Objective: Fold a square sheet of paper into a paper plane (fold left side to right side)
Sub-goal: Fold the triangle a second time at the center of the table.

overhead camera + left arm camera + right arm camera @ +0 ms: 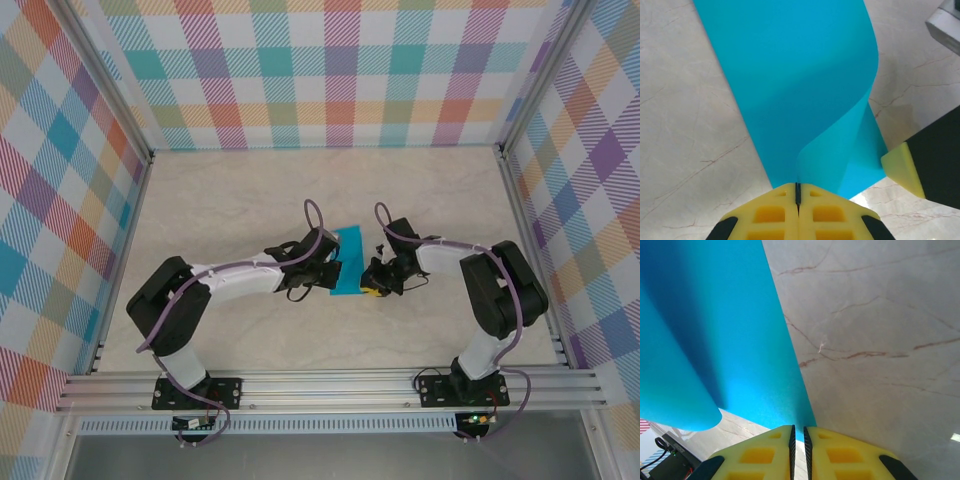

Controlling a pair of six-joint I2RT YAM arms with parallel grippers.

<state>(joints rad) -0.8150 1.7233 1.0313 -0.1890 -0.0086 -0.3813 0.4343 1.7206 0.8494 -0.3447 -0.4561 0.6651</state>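
The square sheet of paper [350, 252] is teal-blue and lies mid-table between my two grippers. My left gripper [328, 272] is shut on its lifted edge. In the left wrist view the sheet [790, 75] curls up from the table into the closed yellow gripper [798, 186], and a yellow fingertip [900, 167] of the right gripper sits at the sheet's right corner. My right gripper [375, 280] is on the sheet's right side. In the right wrist view the gripper [798, 429] is closed to a thin slit over a corner of the curled paper [715, 330], holding nothing I can see.
The marbled table [250, 200] is walled by checked panels [320, 70] on three sides. An aluminium rail [330, 385] runs along the near edge by the arm bases. A dark part with cables [670, 465] shows low left in the right wrist view.
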